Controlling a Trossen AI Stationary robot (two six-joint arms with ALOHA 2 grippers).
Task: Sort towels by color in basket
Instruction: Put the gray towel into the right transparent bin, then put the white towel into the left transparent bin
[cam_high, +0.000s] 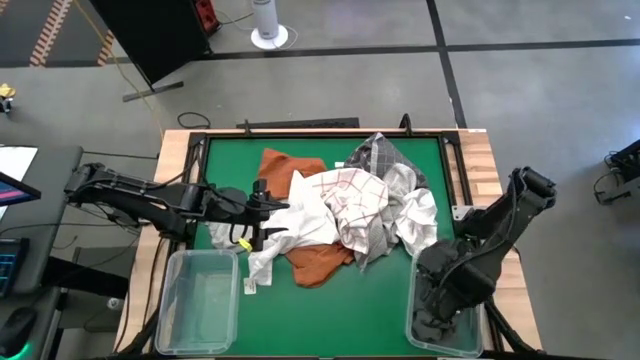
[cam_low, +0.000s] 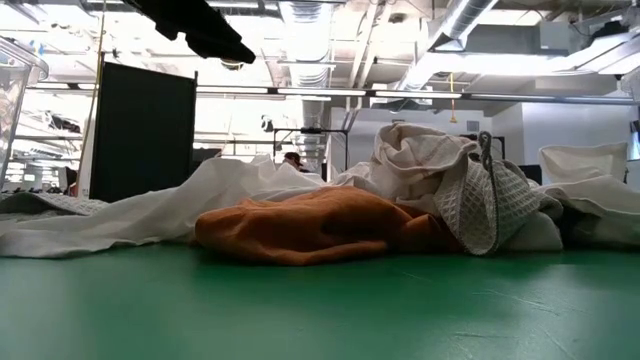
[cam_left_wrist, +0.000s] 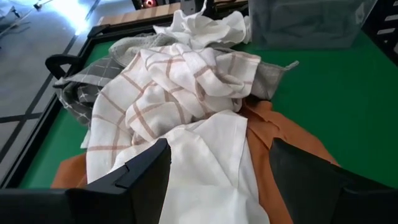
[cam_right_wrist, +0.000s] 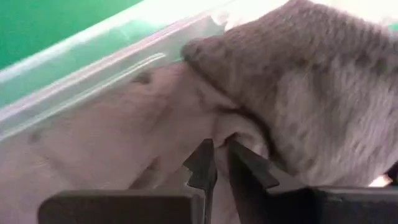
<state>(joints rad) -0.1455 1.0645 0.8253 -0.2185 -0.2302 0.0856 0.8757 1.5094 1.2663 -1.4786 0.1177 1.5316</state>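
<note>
Grey towel (cam_right_wrist: 323, 93) hides the right bin's (cam_right_wrist: 93, 68) floor.

You have a green felt-topped table (cam_high: 330, 300) framed in pale wood, and a white cylindrical floor fan (cam_high: 266, 20) standing beyond its far edge.

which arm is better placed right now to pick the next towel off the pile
Left. The left gripper sits open at the pile's edge, its fingers well above the white towel. The right gripper is down inside the clear bin at the table's right, fingers nearly together against grey cloth, away from the pile.
</note>
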